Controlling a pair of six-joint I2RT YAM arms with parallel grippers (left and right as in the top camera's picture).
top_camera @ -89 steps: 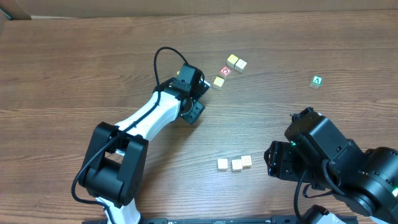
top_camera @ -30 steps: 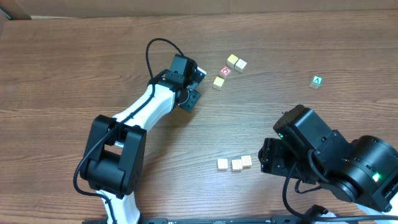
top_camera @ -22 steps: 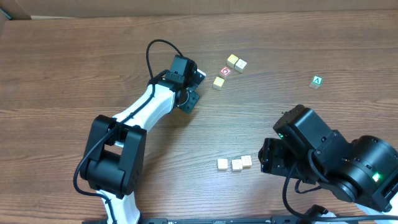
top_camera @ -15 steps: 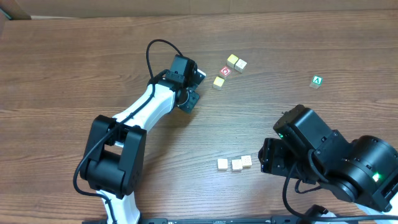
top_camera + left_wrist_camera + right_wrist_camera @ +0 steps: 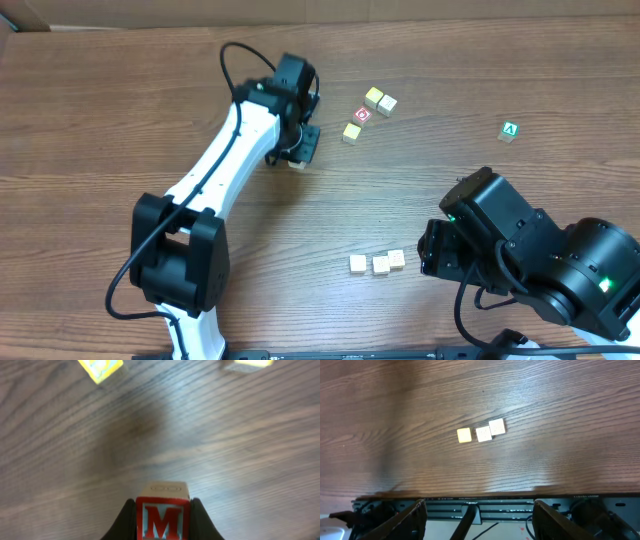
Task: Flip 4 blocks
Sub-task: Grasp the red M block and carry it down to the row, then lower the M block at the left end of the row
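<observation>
My left gripper (image 5: 162,521) is shut on a wooden block with a red face and a white-backed "M" (image 5: 162,519), held above the bare table. From overhead the left gripper (image 5: 298,150) hangs left of the back cluster of cubes. Three blocks lie in a row near the front edge: a yellowish one (image 5: 464,435) and two cream ones with grey print (image 5: 483,434) (image 5: 496,426). The same row (image 5: 380,263) shows overhead. My right gripper (image 5: 482,525) stands open over the table's front edge, with nothing between its fingers.
At the back sit a yellow cube (image 5: 373,97), a cream cube (image 5: 387,104), a red "O" cube (image 5: 362,115) and a yellow-green cube (image 5: 351,131). A green "A" cube (image 5: 510,130) lies far right. The bulky right arm (image 5: 520,260) fills the front right corner.
My left gripper has shut on the "M" block. The left arm has risen with it. The right arm has not moved.
</observation>
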